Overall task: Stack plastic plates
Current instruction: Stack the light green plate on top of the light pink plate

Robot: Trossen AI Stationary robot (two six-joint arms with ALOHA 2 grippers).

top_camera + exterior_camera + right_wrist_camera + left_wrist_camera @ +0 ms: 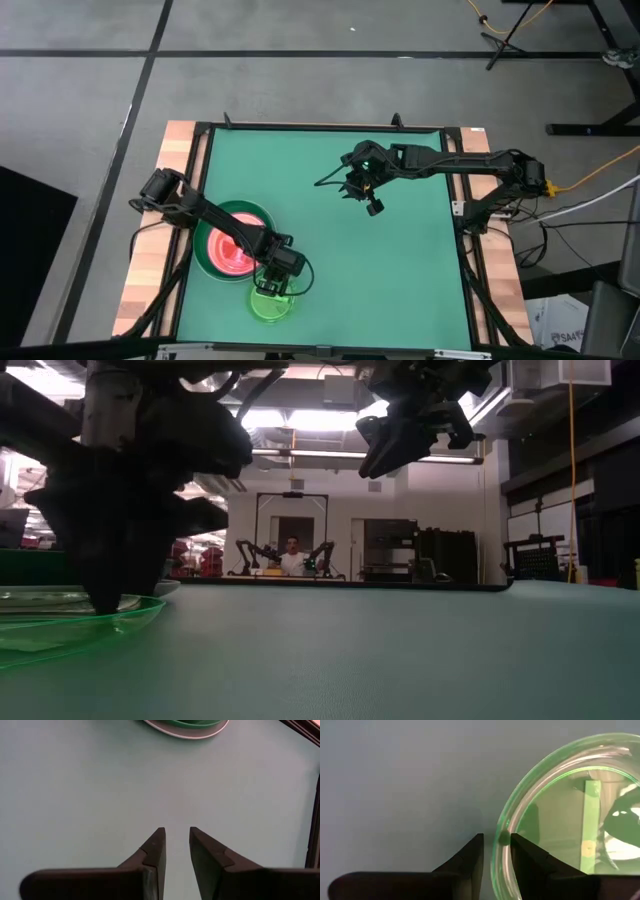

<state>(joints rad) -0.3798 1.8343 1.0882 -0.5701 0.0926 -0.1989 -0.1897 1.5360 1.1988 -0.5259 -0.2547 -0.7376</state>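
Green matting covers the table (400,290), which is framed in black with wooden boards along its sides; beyond it, in the low view, a lit workshop with racks and a seated person is seen. Near the front left corner a small lime-green plate (270,303) is laid flat on the mat, just beside a stack of larger plates (232,245) whose dark green rim surrounds a pink-red top plate. The left gripper (496,851) is lowered over the small plate's edge, its fingers narrowly parted with the clear green rim (501,840) passing between them; whether the rim is firmly pinched cannot be told. The stack lies just behind the small plate, on the left arm's own side, so a short lift and carry toward it is judged to be what the next move calls for. The right gripper (372,203) is held above bare mat well apart from the plates, narrowly open and holding nothing.
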